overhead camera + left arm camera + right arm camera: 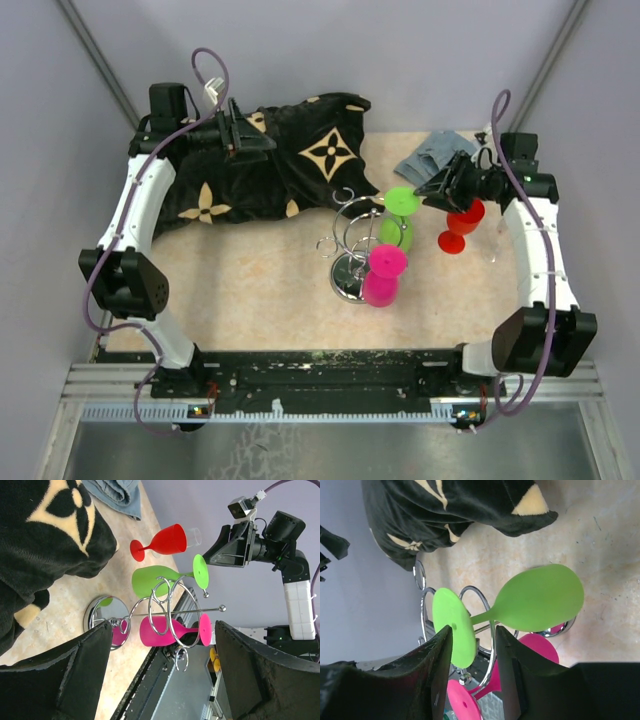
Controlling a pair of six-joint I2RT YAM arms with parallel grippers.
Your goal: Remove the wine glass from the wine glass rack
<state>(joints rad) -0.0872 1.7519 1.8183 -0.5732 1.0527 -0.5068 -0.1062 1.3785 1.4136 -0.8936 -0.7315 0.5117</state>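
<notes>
Right wrist view: the right gripper (472, 631) has its fingers parted and pinches nothing; the stem of the green wine glass (540, 597) crosses the gap just past the tips, and I cannot tell whether it touches them. Seen from the top, that glass hangs upside down at 1 o'clock on the wine glass rack (348, 278), with a pink glass (381, 285) at 3 o'clock. A red glass (460, 225) stands upright at 3 o'clock from the green one. The left gripper (250, 140), spread wide and empty, hovers over the black cloth (250, 190) at 10 o'clock
</notes>
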